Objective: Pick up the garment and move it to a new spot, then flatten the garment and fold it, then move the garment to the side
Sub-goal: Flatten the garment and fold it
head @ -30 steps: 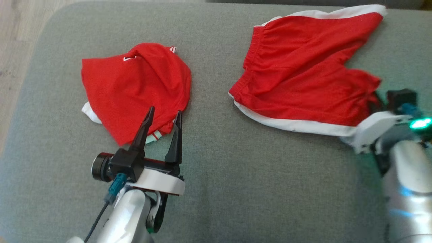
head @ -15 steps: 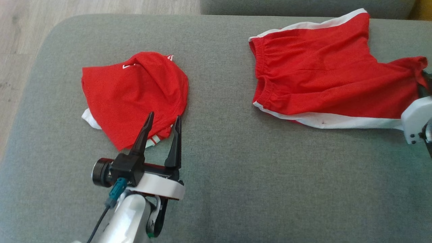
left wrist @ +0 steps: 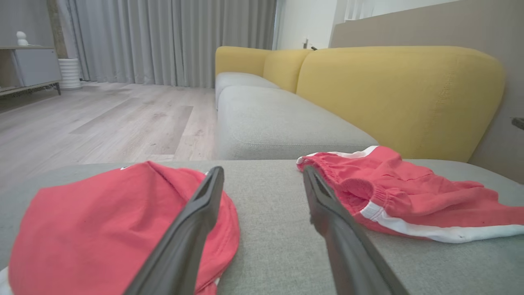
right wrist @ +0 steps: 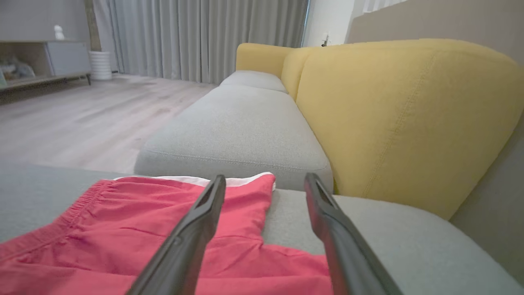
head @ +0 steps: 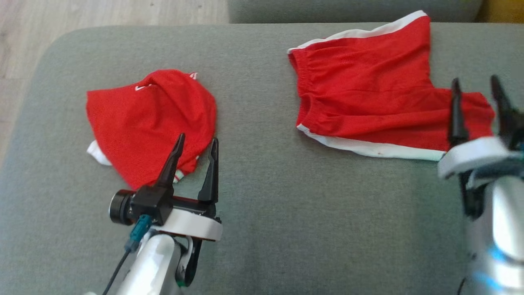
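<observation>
So the right end effector [head: 474, 82] had its two dark fingers spread wide with nothing between them, sitting over the leg-hem end of the red mesh shorts with white side trim [head: 360, 90]. I couldn't tell if the tips actually touched the cloth. The left end effector [head: 197, 138] was wide apart too and empty, parked at the near edge of a crumpled red mesh garment with white edging [head: 151, 119], which was bunched in a heap well apart from the shorts. Both pieces sat on the grey fabric sofa cushion [head: 262, 196], shorts toward the far right, with the yellow sofa backrest [left wrist: 401, 94] behind and pale wooden floor [head: 102, 12] off to the left. Progress-wise, my read: the shorts looked like the piece being worked, and they were laid out on the cushion, so the pick-and-move part seemed done. Flattening looked partway at best: the waistband and upper leg lay fairly smooth, but the lower leg was rumpled and there were creases across the middle. No fold was made yet, and the final shift to the side was left as well.
</observation>
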You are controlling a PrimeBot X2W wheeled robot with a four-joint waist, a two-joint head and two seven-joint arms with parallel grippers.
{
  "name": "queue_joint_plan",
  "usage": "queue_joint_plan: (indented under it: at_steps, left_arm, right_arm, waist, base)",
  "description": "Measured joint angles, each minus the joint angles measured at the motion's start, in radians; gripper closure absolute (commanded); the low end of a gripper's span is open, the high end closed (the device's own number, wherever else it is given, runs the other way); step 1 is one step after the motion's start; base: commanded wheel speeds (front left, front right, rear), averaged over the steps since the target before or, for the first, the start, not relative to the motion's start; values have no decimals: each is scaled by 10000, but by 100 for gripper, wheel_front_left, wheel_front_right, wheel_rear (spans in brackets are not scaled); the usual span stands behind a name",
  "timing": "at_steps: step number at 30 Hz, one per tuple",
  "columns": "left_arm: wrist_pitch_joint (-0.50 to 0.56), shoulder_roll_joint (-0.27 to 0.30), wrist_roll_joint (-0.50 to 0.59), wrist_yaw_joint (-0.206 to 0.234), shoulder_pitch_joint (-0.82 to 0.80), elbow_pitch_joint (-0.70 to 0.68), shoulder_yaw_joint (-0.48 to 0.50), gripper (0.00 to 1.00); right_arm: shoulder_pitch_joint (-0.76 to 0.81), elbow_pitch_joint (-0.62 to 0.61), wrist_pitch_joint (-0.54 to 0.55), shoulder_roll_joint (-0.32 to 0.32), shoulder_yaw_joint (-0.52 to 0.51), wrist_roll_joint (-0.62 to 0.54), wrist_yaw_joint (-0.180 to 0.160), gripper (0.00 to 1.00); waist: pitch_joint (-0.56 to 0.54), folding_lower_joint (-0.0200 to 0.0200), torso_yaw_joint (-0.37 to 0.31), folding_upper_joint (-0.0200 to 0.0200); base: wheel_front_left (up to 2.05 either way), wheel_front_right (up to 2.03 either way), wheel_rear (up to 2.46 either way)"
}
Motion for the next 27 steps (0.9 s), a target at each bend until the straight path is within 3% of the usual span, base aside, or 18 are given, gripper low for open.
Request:
queue_joint_plan:
  at_steps: [8,16,22,27]
  left_arm:
    - [0,-2,144,-267,-2,-12,134,0]
    - [0,48,558,-556,-77,96,19,0]
    - [79,226,1005,-1058,-917,930,-1020,0]
    - [616,522,1141,-1227,-1860,1678,-1825,0]
  right_arm:
    - [1875,-485,-1225,286,978,2151,0,0]
    - [2189,-546,-1386,309,1379,2316,0,0]
    - [2182,-673,-1413,307,1361,2316,0,0]
    - [2162,-819,-1413,307,1383,2403,0,0]
  waist:
    - [-13,0,-612,0]
    - [55,0,-1171,0]
    - [272,0,-1533,0]
    - [613,1,-1782,0]
  base:
    - [0,0,0]
    - [0,0,0]
    - [0,0,0]
    - [0,0,0]
